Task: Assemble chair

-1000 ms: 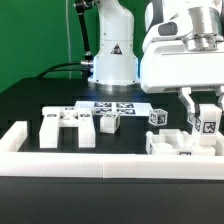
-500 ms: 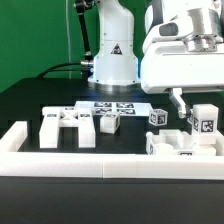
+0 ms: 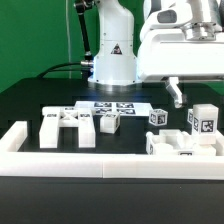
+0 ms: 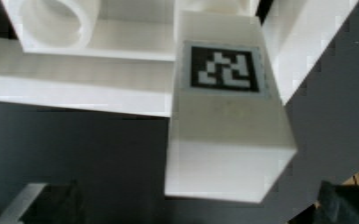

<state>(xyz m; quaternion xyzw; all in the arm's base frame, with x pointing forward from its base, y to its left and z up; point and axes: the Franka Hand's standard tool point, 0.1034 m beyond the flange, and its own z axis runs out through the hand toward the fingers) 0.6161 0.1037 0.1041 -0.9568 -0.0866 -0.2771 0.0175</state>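
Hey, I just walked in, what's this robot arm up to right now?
It is putting together a small white chair from tagged parts. The gripper is open and has just risen off an upright tagged block, which is left standing at the part-built piece on the exterior view's right. Other loose parts lie untouched near the marker board.

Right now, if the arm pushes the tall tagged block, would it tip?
Likely tips rather than rolls: the block stands upright, taller than wide, flat-faced. Probably rigid and light, looking like plain white plastic. Its smooth sides may slip when gripped.
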